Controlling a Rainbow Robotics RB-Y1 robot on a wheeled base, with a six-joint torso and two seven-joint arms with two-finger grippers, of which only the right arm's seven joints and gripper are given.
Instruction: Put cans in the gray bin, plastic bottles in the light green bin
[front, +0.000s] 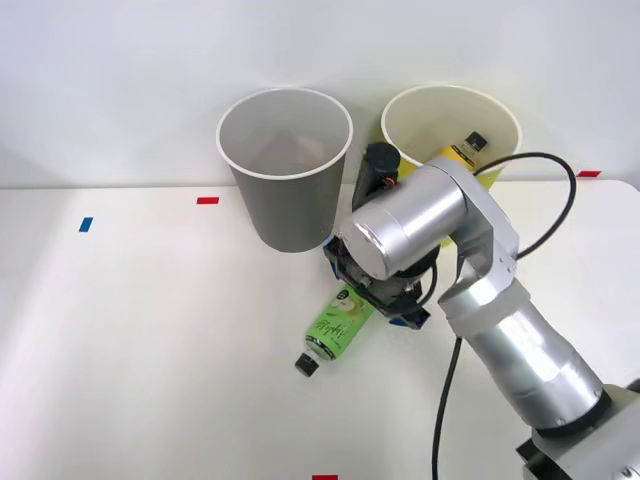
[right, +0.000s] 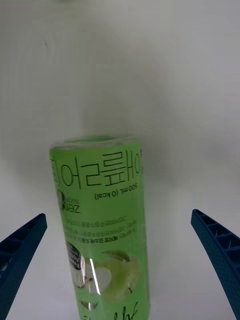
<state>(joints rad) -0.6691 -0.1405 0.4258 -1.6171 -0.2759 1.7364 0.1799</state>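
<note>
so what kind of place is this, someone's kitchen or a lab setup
Most likely a lab test bench, not a kitchen: a plain white table against a bare white wall, small coloured tape marks on the tabletop, and just two wastebaskets, the gray bin and the light green bin, staged for sorting.

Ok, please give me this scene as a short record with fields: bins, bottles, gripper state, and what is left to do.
gray bin: upright on the white table, at the back
light green bin: upright beside it, on the robot's right
yellow-labelled bottle: already inside the light green bin
green-labelled bottle: lying on the table in front of the gray bin, black cap toward the robot
right gripper: open, fingers either side of the green-labelled bottle, not yet closed on it
left to do: green-labelled bottle into the light green bin
</note>
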